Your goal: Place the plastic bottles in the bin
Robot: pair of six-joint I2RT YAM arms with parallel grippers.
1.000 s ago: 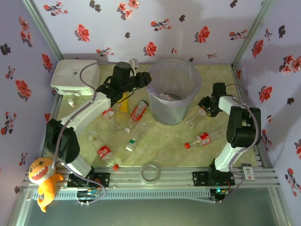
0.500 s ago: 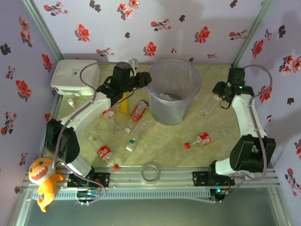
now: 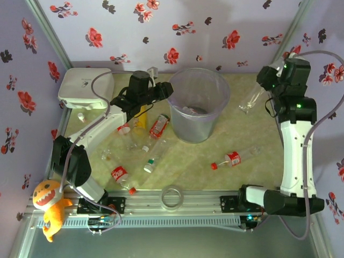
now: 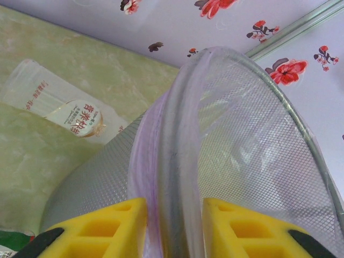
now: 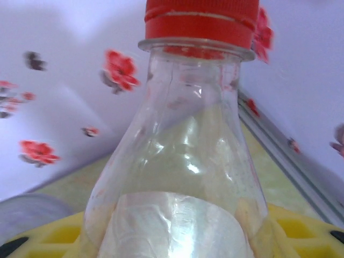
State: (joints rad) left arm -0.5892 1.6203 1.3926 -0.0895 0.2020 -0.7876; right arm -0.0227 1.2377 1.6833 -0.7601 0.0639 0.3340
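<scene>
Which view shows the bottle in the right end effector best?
Right wrist: the bottle is close up, held in the right end effector, red cap and clear neck sharp. Top external gives the bottle as a small pale shape right of the bin.

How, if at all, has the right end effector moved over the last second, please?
Yes. The right end effector, gripping a red-capped clear plastic bottle, rose almost straight up.

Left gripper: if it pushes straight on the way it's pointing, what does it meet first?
The large round translucent grey plastic bin: its rim sits between the left gripper's jaws, so the wall would slide deeper between them. Depth beyond is unclear.
</scene>
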